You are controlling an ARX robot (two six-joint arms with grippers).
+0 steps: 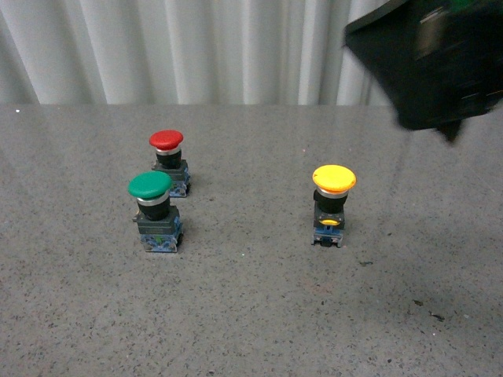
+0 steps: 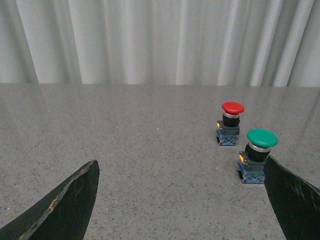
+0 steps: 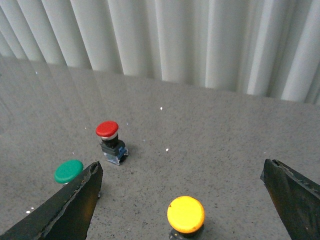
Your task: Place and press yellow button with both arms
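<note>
The yellow button point(image 1: 333, 203) stands upright on the grey table, right of centre, with its yellow cap, black body and blue base. In the right wrist view its cap point(image 3: 185, 214) lies between my right gripper's wide-open fingers point(image 3: 75, 205), below them and untouched. The right arm's black head point(image 1: 432, 59) hangs above the table at the upper right of the front view. My left gripper point(image 2: 182, 200) is open and empty over bare table; the yellow button does not show in its view. The left arm is out of the front view.
A green-capped button point(image 1: 155, 210) and a red-capped button point(image 1: 168, 161) stand at the left of the table; both also show in the left wrist view, green point(image 2: 258, 155) close to one finger point(image 2: 295, 200), red point(image 2: 230, 122) beyond. A white curtain point(image 1: 196, 47) hangs behind.
</note>
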